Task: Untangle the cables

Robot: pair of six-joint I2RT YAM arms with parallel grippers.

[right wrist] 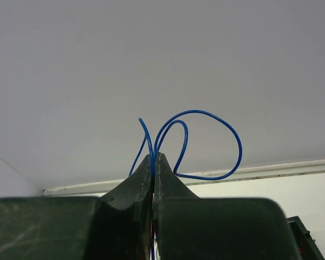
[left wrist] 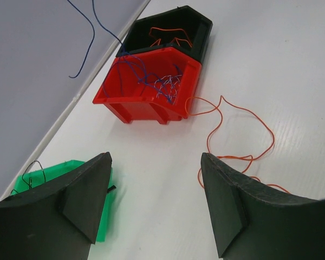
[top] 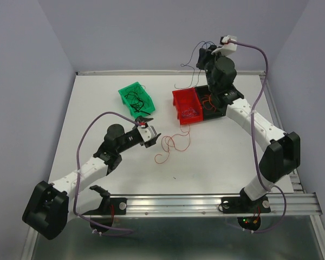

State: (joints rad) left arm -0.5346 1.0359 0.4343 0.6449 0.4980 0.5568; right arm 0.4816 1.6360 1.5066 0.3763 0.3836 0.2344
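Your right pincer (right wrist: 153,161) is clamped on a blue wire (right wrist: 200,111) above the red bin (left wrist: 135,108). Yank it and the tangle (left wrist: 165,84) could drag out. Your left pincer (left wrist: 154,200) is wide open, empty, near the orange wire (left wrist: 248,111).

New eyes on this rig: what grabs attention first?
The right gripper, raised at the far side, is shut on a thin looping blue wire. Below it a red plastic bin holds tangled blue-purple wires; a green plastic bin to its left holds black wires. A long orange wire sprawls on the white table before the open left gripper.
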